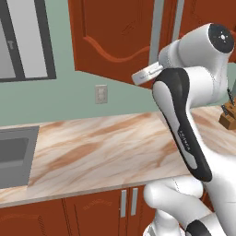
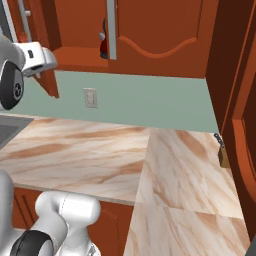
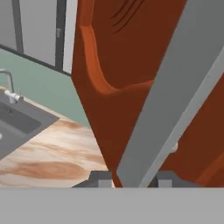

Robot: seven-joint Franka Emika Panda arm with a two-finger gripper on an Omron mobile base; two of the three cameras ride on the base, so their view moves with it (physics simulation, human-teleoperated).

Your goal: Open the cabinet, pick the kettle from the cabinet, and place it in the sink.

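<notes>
Kettle (image 2: 103, 44) shows behind the cabinet (image 2: 160, 35) door's silver handle (image 2: 111, 30).

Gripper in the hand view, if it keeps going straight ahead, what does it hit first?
The cabinet's silver bar handle, which already sits between the gripper fingertips; right behind it is the cabinet door, though depth is hard to judge.

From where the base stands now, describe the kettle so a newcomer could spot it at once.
Find the reddish-brown wall cabinet above the marbled counter. In the right base view, its left door stands ajar; look in the gap just left of the long silver bar handle. The kettle is the small dark red rounded shape there.
</notes>
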